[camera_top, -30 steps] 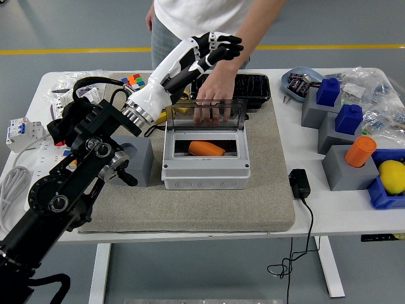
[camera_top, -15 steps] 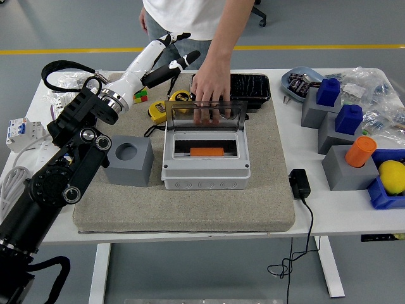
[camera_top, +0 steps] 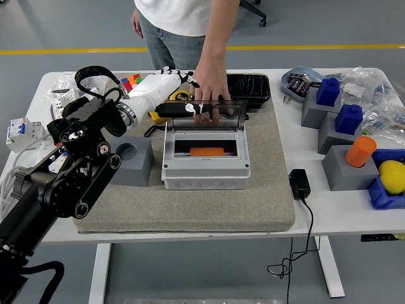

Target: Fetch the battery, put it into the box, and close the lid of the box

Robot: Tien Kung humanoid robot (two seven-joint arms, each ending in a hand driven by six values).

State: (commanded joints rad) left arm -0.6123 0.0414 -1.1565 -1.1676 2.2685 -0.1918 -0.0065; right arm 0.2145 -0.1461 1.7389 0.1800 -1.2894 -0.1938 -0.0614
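1. Head view: the orange cylindrical battery (camera_top: pixel 205 152) lies inside the grey plastic box (camera_top: pixel 205 166), on the grey felt mat (camera_top: pixel 190 202) that covers the middle of the white counter (camera_top: pixel 342 218).
2. The robot's white-and-black left hand (camera_top: pixel 183 106) sits above and to the left of the battery, at the top edge of the clear smoky hinged lid (camera_top: pixel 205 117), which stands raised at the box's back. The hand is spread open, its fingers (camera_top: pixel 190 108) above that edge and one long dark digit apart below them, across the lid, gripping nothing; they are well apart from the battery.
3. The battery's long axis runs left to right across the picture, parallel to the box's front wall. Which end is which cannot be told.
4. A person's hand (camera_top: pixel 212 95) at the far side reaches its fingertips down behind the lid, just right of the robot's fingers.
5. Only the battery's upper side shows through the box's opening. The robot's thumb is hard to make out. A yellow tape measure (camera_top: pixel 180 96) behind the wrist is mostly covered. The robot's right arm is out of sight.
6. A grey block with a round hole (camera_top: pixel 134 158) stands just left of the box.
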